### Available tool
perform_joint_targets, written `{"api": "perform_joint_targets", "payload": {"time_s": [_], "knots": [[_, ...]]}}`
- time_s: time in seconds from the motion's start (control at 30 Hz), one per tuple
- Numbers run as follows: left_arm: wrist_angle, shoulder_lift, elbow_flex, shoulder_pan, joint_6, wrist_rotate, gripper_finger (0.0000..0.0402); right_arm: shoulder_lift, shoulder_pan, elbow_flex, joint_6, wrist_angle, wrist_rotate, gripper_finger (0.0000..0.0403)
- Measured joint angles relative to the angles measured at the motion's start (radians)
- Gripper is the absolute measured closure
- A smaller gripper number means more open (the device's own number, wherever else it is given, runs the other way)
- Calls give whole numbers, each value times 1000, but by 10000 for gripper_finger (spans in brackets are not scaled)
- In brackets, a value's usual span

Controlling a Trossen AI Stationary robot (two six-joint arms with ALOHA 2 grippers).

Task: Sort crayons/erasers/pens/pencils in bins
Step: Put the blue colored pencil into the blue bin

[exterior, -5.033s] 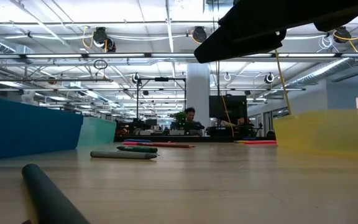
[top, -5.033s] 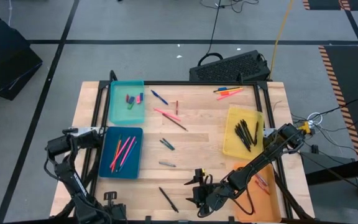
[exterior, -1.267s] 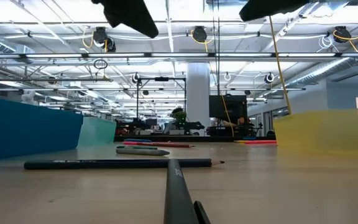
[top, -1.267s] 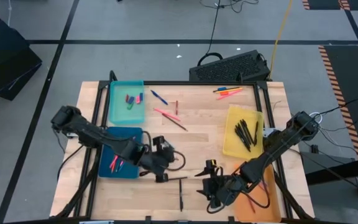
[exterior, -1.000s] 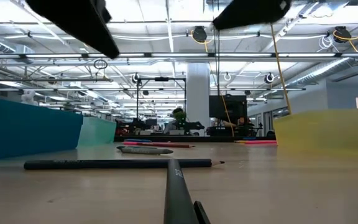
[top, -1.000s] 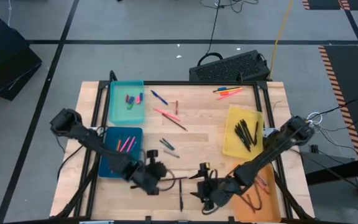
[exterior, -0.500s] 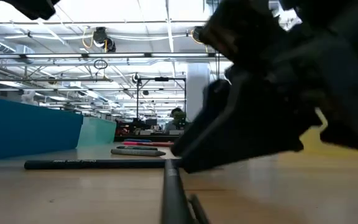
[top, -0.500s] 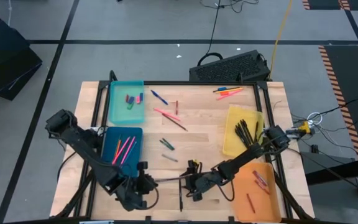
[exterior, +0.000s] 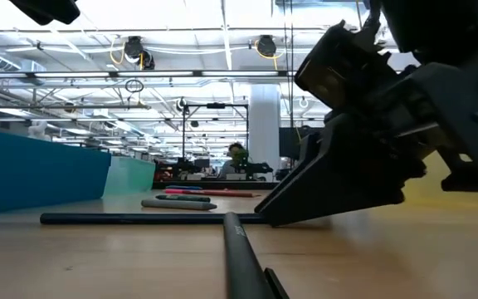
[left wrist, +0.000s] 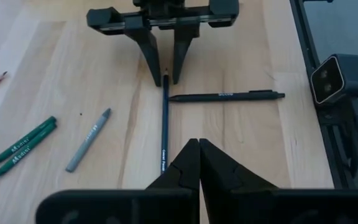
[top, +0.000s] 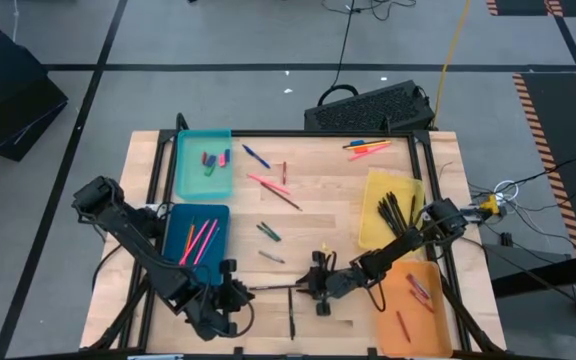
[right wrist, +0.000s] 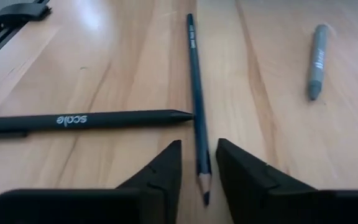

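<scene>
- Table (top: 438,165): pale wood, smooth, visible grain.
- Bins (top: 204,163): translucent plastic.
- Black pen (right wrist: 79,120): matt plastic.
- Right gripper (right wrist: 197,167) fingers: matt black.

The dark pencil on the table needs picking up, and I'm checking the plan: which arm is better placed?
Right. The right gripper is open astride the pencil tip; the left gripper is shut and well above the table.

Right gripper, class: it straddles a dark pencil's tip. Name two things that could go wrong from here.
1. The black pen touches the dark pencil, so the open right gripper closing may nudge or pinch both.
2. It grips near the tip, so the pencil may tilt or slip on lifting.
</scene>
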State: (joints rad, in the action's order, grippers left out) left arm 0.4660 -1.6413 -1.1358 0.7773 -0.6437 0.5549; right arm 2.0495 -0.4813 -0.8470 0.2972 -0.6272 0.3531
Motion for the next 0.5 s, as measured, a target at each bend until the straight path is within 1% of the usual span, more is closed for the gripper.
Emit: {"api": "perform_joint_targets", "payload": {"time_s": [0.17,0.3,0.37,0.5], "knots": [[0,0,0,-9,-6,1,396,4,20,18,8,5,-19,354],[0,0,0,-10,-13,4,396,6,24,19,4,52,-17,389],[0,0,0,-11,-21,4,396,7,24,19,-12,52,-16,393],[0,0,0,-26,-69,20,395,0,26,19,-38,37,-13,388]]}}
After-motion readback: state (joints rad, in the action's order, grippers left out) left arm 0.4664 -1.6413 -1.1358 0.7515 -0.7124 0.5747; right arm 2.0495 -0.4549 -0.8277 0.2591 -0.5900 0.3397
